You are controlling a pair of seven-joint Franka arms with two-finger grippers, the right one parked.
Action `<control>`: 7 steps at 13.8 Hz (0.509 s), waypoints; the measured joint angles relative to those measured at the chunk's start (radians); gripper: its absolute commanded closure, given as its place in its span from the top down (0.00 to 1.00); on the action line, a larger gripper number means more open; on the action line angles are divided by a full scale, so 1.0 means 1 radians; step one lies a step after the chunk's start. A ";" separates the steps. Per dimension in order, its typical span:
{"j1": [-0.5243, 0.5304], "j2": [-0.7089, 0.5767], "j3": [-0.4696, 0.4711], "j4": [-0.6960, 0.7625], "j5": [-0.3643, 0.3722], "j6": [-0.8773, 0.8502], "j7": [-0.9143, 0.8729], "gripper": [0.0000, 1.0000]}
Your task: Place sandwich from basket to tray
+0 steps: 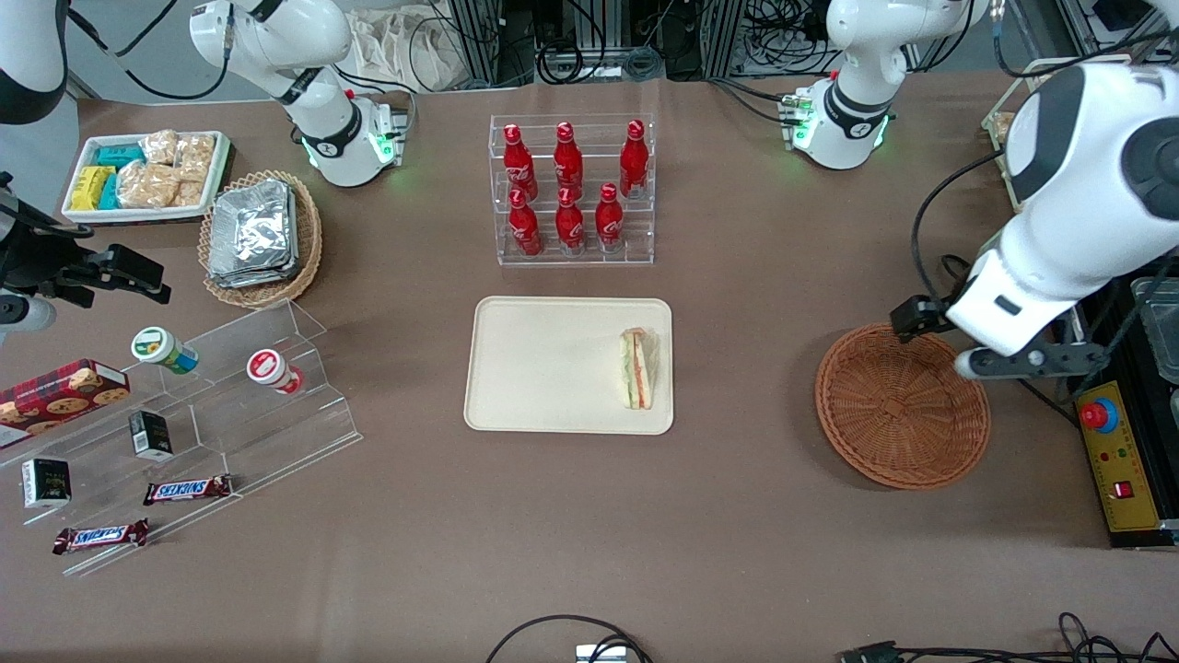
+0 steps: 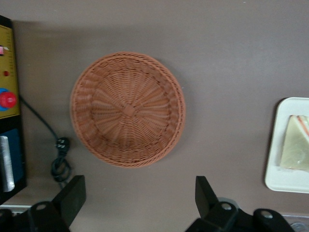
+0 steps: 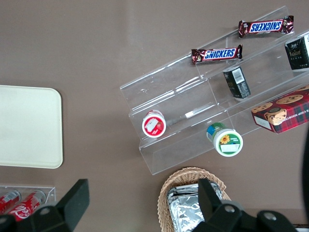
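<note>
Sandwich (image 1: 637, 369) lying on the tray (image 1: 543, 368), close along the tray's edge nearest the working arm's end of the table. Basket (image 1: 901, 405) holding nothing, well apart from the tray near that end. Gripper (image 2: 140, 200) hanging above the basket, fingers (image 2: 72, 195) spread wide, grasping nothing.

**White arm, black hand**

The working arm (image 1: 1068, 193) has glossy white rounded shells with dark grey-black joint bands. Its base (image 1: 843, 124) wears a black ring with a white mark and glows green. A black cable loops beside the forearm. The hand (image 2: 140, 200) has two matte black fingers with round holes.
</note>
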 measured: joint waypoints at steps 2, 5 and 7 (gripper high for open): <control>-0.021 -0.052 0.037 -0.024 -0.010 -0.008 0.021 1.00; -0.033 -0.081 0.065 -0.027 -0.047 -0.034 0.032 1.00; -0.049 -0.081 0.093 -0.027 -0.054 -0.042 0.037 1.00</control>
